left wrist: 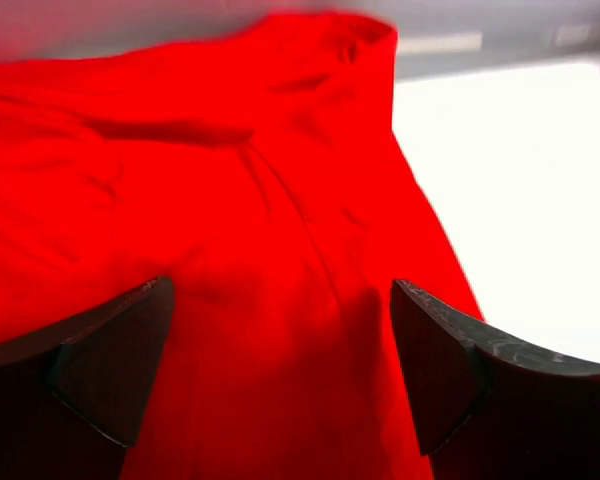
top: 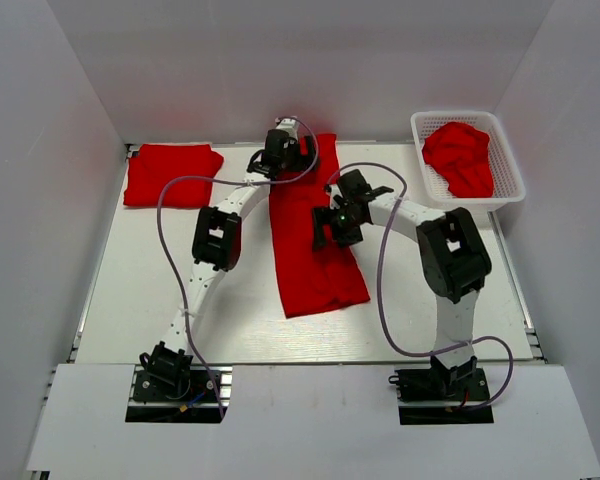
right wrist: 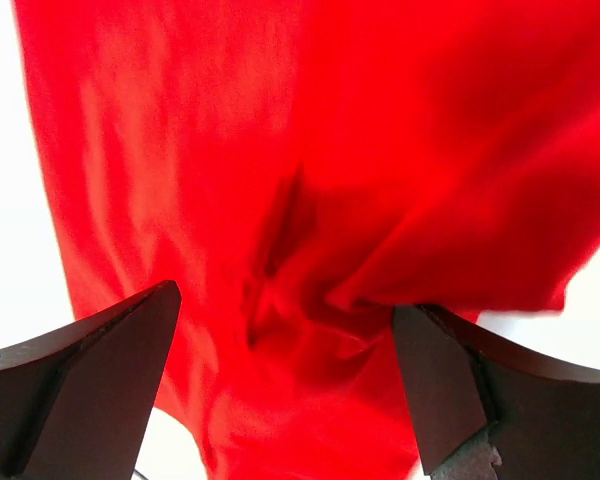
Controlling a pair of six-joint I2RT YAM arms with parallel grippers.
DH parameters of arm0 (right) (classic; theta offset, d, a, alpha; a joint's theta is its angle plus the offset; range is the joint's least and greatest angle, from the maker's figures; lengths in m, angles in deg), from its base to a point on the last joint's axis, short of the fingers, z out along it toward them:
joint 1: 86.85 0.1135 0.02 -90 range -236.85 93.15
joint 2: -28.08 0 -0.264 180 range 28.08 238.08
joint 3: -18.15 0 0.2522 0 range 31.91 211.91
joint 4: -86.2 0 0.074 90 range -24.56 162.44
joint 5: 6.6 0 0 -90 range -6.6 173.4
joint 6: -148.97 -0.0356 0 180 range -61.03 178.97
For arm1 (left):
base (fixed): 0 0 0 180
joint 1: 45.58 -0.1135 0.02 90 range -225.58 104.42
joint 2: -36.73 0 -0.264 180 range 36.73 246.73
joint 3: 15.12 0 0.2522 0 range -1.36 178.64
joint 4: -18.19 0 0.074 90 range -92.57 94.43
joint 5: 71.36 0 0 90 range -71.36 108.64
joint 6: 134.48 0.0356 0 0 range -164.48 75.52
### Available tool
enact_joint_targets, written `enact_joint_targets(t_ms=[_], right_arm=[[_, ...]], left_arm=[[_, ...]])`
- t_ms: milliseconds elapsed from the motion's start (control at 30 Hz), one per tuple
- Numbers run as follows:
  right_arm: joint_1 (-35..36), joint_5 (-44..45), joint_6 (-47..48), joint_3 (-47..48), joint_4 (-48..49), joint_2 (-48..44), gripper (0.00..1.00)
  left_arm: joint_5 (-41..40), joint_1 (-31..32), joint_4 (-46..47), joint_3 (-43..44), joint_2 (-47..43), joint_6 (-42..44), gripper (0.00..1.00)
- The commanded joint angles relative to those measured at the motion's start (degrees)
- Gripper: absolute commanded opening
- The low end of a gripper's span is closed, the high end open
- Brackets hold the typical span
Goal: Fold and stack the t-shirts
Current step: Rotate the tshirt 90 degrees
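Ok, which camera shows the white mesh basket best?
The top external view: the white mesh basket sits whole at far right, a crumpled red shirt inside. Both wrist views show none of it, only the long, laid-out shirt.

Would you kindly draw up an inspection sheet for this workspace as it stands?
Surface: white table, bare parts look clean.
Job's things: folded t-shirt far left; long t-shirt laid as a strip at centre; crumpled t-shirt in the white basket far right.
Clutter: nothing seen.
Claws: left claw open over the strip's far end; right claw open over its middle; neither holds anything.
Cables: purple cables loop off both arms, partly over the strip.
Surroundings: plain white walls on three sides.
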Motion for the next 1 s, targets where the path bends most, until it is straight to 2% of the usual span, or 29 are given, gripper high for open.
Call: enact_joint_targets(t_ms=[0, 167, 267, 333, 500, 600, 833, 967], right_arm=[[-1.19, 0.85, -3.79, 7.92, 0.63, 6.61, 0.9], [-1.38, -1.18, -5.12, 7.61, 3.35, 4.8, 0.9], [-1.2, -0.56, -6.34, 6.65, 0.46, 1.21, 0.9], [-1.28, -0.47, -8.35, 2.7, -0.69, -1.26, 0.9], [-1.9, -1.61, -11.35, -4.07, -7.9, -5.4, 0.9], [-1.73, -3.73, -12.32, -7.15, -6.51, -8.65, 0.9], [-1.64, -0.65, -13.46, -1.62, -2.37, -14.27, 0.9], [-1.73, 3.3, -13.2, -2.93, -1.84, -18.23, 0.9]], left_arm=[[-5.21, -0.44, 2.71, 0.05, 4.47, -8.45, 1.0], [-10.84, -0.97, 8.7, 1.55, 2.55, -9.09, 1.0], [-12.95, -1.5, 12.39, 1.55, 1.31, -9.08, 1.0], [-14.27, -1.5, 13.99, 1.55, 0.08, -9.08, 1.0], [-14.27, -1.5, 14.6, -0.11, -0.45, -8.55, 1.0], [-12.0, -1.5, 16.09, -1.44, -1.76, -9.25, 1.0], [-7.07, -1.5, 17.24, -0.31, -5.63, -9.25, 1.0], [-6.46, -1.5, 15.58, 1.54, -10.02, -6.98, 1.0]])
